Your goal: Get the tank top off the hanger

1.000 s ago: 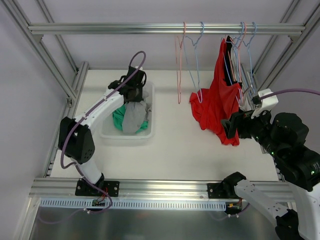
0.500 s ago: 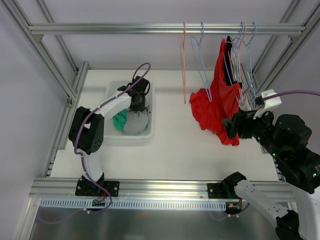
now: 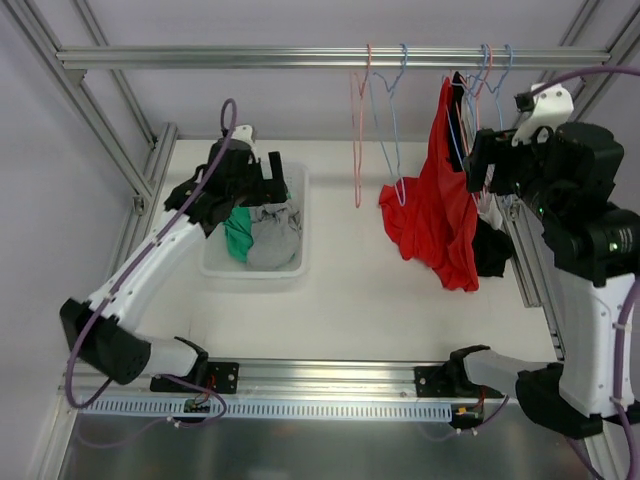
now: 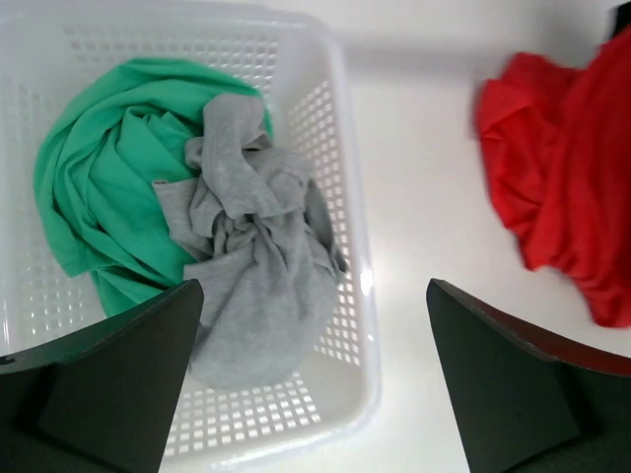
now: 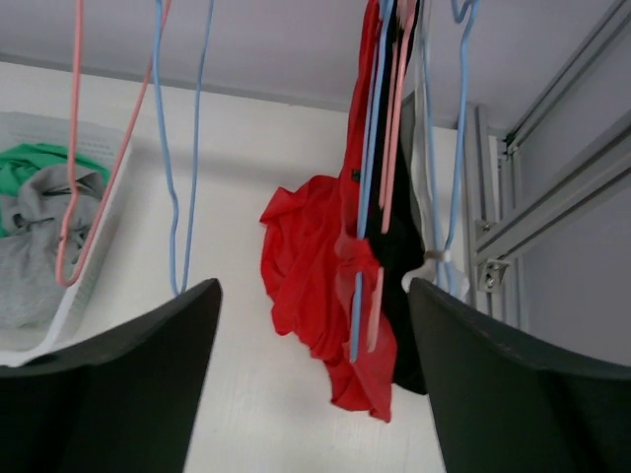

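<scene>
Left hand [image 4: 311, 305] is wide open and holds nothing. It hovers right over the white perforated plastic basket [image 4: 347, 246]; in the top view the left hand [image 3: 252, 182] sits above the basket's far end. Inside the basket a crumpled gray cloth [image 4: 258, 286] lies on the side nearer the hangers, partly over a green cloth [image 4: 104, 197] on the other side.

Right hand [image 5: 314, 296] is also spread wide and empty. In the top view it [image 3: 482, 160] is well to the right of the basket and raised high, near the aluminium rail [image 3: 200, 57].

The red tank top [image 3: 440, 215] hangs far right of the basket, draped from a bunch of blue and pink wire hangers [image 3: 485, 75] on the rail, with its lower part bunched low over the white desk [image 3: 350, 290]. Can't tell which hanger carries it, or whether the fabric touches the desk. A black garment [image 3: 492, 248] hangs just beyond it, on the side away from the basket.

Between the basket and the tank top, a bare pink wire hanger [image 3: 357, 135] and a bare blue wire hanger [image 3: 392, 135] hang side by side.
</scene>
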`<action>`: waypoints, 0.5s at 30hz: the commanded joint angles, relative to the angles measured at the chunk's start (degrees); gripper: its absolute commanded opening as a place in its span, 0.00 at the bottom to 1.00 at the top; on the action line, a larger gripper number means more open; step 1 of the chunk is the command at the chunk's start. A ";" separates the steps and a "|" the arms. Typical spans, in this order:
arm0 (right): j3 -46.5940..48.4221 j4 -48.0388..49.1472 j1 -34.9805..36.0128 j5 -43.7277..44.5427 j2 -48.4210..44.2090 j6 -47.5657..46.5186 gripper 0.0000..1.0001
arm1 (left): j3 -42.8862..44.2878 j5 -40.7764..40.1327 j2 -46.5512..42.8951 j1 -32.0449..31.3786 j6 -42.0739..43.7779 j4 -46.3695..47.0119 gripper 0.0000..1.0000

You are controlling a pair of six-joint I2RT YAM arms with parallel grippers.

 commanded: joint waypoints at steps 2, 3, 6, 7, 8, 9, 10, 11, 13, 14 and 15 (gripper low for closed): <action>9.17 -3.07 -4.51 -6.52 8.87 -3.41 0.70 | -3.82 6.06 -11.59 0.26 0.05 -1.33 0.99; 10.23 -2.99 -4.77 -5.56 11.14 -3.68 0.66 | -5.06 7.29 -15.70 0.26 0.13 -1.50 0.99; 13.22 -2.90 -6.53 -4.50 15.45 -4.30 0.62 | -9.54 11.33 -23.17 0.18 0.92 -1.94 0.99; 13.93 -2.90 -7.40 -5.02 16.52 -4.47 0.57 | -10.59 12.13 -24.78 0.18 1.19 -2.21 0.99; 14.02 -2.81 -7.59 -5.11 17.40 -4.47 0.56 | -12.52 13.35 -26.36 0.26 1.45 -2.38 0.99; 14.11 -2.81 -7.76 -5.11 18.10 -4.65 0.54 | -13.41 13.89 -29.16 0.26 2.06 -2.82 0.99; 14.11 -2.64 -8.03 -4.33 19.41 -4.82 0.54 | -14.20 14.07 -30.23 0.26 2.50 -3.17 0.99; 14.11 -2.20 -8.20 -3.89 19.95 -4.91 0.54 | -15.43 14.24 -32.24 0.26 3.38 -3.61 0.99; 14.02 -1.85 -8.55 -3.88 21.00 -4.83 0.54 | -16.49 14.42 -33.75 0.26 4.26 -5.19 0.99; 14.02 -1.50 -8.73 -4.23 21.27 -4.74 0.54 | -17.45 14.25 -34.71 0.18 4.70 -5.46 0.99; 13.93 -1.32 -8.73 -5.02 21.53 -4.65 0.51 | -17.98 13.90 -35.07 0.18 5.23 -5.81 0.99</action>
